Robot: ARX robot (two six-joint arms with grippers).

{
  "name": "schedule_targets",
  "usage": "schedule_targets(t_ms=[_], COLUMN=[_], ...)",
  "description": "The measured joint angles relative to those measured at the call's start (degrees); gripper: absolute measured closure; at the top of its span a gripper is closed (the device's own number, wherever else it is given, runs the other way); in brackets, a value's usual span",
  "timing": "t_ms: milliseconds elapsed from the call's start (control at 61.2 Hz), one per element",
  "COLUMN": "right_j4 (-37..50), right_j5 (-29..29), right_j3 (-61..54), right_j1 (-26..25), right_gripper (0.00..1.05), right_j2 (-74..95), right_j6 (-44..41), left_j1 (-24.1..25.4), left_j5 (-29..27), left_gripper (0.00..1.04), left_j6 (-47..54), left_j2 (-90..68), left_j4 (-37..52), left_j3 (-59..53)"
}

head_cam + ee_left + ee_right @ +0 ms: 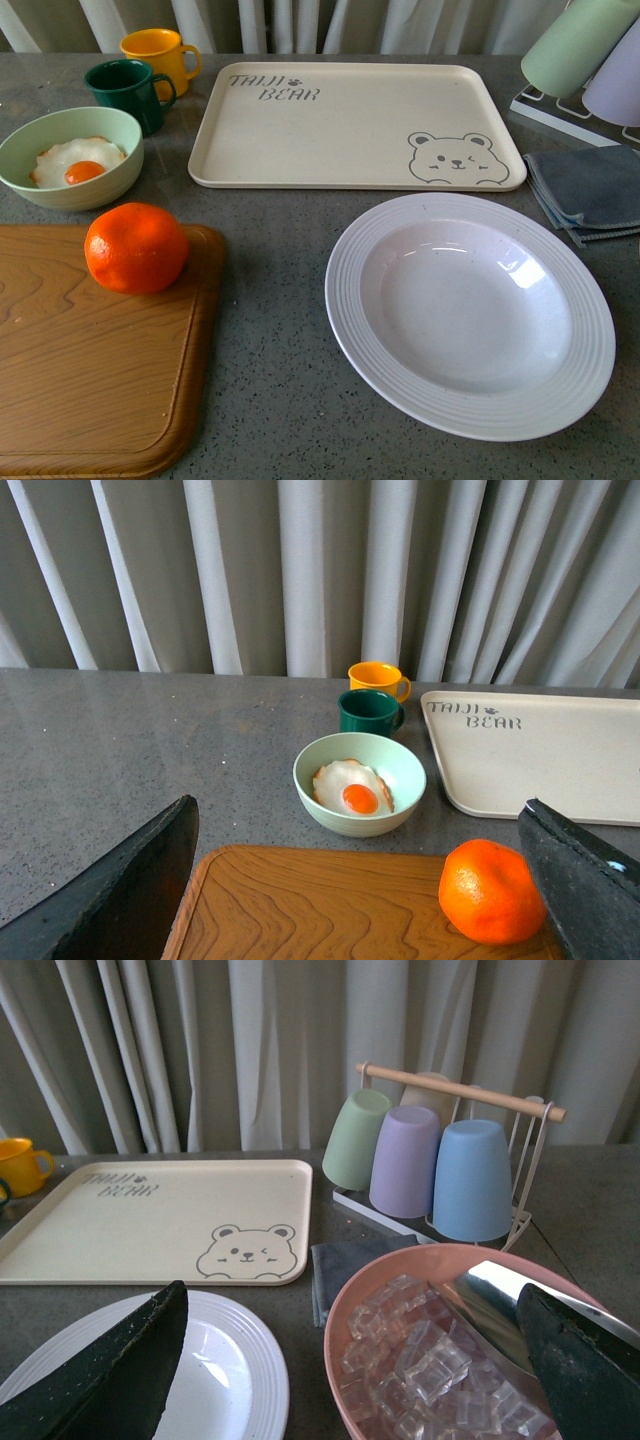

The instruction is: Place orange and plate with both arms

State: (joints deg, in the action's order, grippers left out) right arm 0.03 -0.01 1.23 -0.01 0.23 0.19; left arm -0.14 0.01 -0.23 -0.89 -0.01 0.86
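Spread left fingers [120, 900] could roll the orange [136, 247] off the cutting board [80, 380]; spread right fingers [110, 1380] could skid the plate [343, 290].

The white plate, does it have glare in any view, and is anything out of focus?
Front view: bright glare streaks on the plate, back right of its well; all sharp. Right wrist view: a smaller glare patch on the plate; focus fine. Left wrist view: no plate; the orange shows only a soft sheen.
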Motion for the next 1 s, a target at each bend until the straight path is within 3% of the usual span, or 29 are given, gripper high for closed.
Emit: schedule_targets(t_ms=[964, 997], right_j4=[0.0, 0.0], right_j5=[0.0, 0.0], right_j3=[0.0, 0.0], right_j1=[0.0, 0.0], right_gripper=[0.09, 0.09], right_j2=[0.0, 0.0], right_j6=[0.0, 0.0], left_j1=[0.0, -0.4], left_j5=[0.0, -1.9], left_gripper=[0.09, 0.09], left_j6=[0.0, -0.1], left_j2=[0.0, -1.3], left_j4=[0.0, -3.0], left_j3=[0.0, 1.0])
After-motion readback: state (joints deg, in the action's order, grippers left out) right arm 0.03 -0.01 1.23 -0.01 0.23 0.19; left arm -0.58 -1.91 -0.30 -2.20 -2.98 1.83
